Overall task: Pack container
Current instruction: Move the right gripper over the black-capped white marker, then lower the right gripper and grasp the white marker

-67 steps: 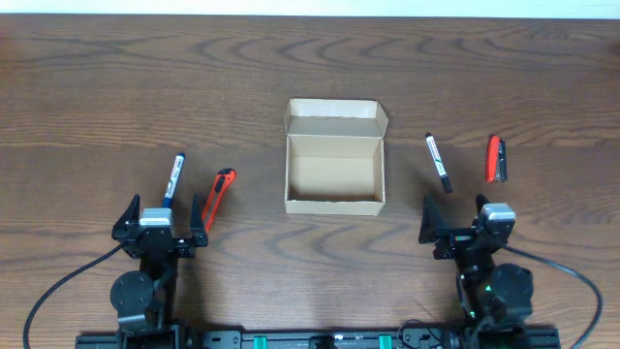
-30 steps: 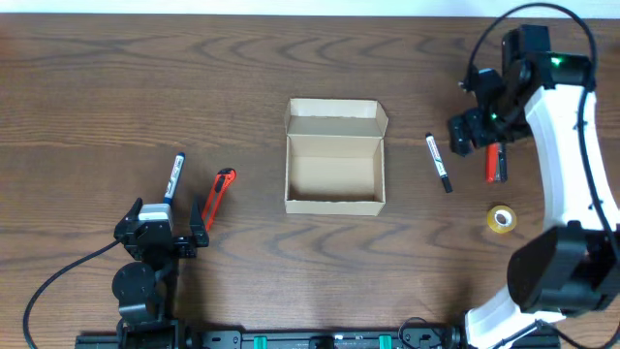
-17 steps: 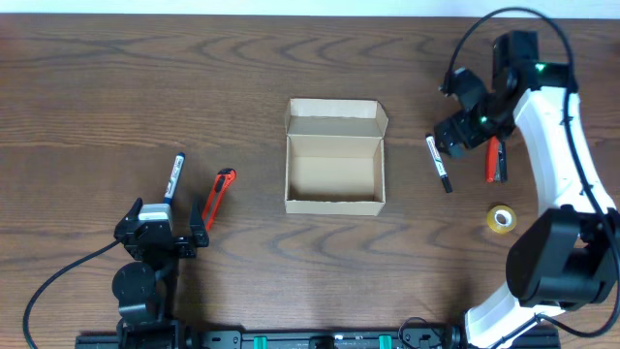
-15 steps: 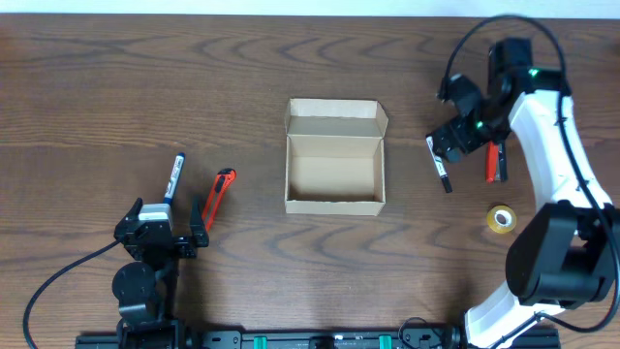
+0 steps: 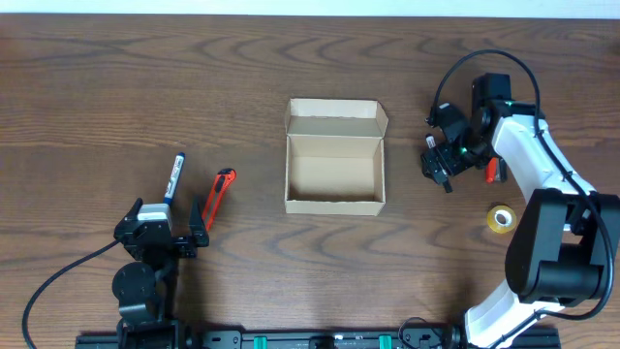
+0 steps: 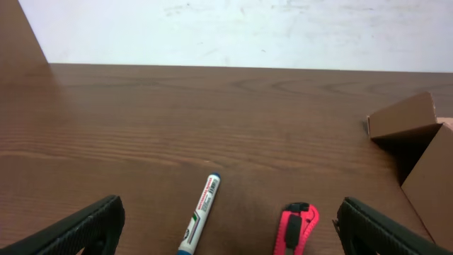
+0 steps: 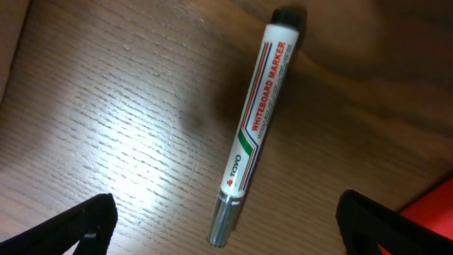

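Your right end effector [image 5: 438, 161] hangs wide open over the whiteboard marker [image 7: 253, 134], which lies flat on the surface [image 5: 194, 87]. The container [image 5: 334, 206] sits open at its 9 o'clock. Your left end effector [image 5: 162, 225] is wide too, with a blue marker [image 5: 173, 176] at its 12 o'clock.

We note a dark brown wood-grain table [image 5: 145, 78] filling the overhead view. A plain white wall [image 6: 248, 32], faintly smudged, stands behind its far edge. In the right wrist view we log a pale glare patch [image 7: 141, 134] on the grain.
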Robot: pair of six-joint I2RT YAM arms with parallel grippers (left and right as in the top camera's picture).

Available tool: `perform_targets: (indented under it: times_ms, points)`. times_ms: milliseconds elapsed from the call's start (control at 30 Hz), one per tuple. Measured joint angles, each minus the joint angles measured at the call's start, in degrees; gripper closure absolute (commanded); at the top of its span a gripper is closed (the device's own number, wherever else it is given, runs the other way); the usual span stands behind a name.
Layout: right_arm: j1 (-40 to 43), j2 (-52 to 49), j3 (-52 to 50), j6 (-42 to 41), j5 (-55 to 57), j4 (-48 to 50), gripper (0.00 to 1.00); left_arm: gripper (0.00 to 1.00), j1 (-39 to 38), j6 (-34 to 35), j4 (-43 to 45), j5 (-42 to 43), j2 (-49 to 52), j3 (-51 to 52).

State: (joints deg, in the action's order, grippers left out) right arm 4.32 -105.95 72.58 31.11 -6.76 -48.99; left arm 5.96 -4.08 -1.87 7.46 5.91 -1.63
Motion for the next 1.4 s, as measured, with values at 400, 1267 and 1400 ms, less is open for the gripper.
perform_targets:
  times_ms: [400, 1267, 1400]
  points:
    - [0.0, -6.0, -0.1, -8.3, 5.3, 0.5, 0.01, 0.05, 0.0, 1.1, 0.0, 0.0, 0.0, 0.0]
    - [-4.9, -7.1, -0.1, -13.6, 6.5, 4.5, 0.01, 0.04, 0.0, 1.1, 0.0, 0.0, 0.0, 0.0]
    - [-4.9, -7.1, -0.1, -13.6, 6.5, 4.8, 0.01, 0.05, 0.0, 1.1, 0.0, 0.0, 0.0, 0.0]
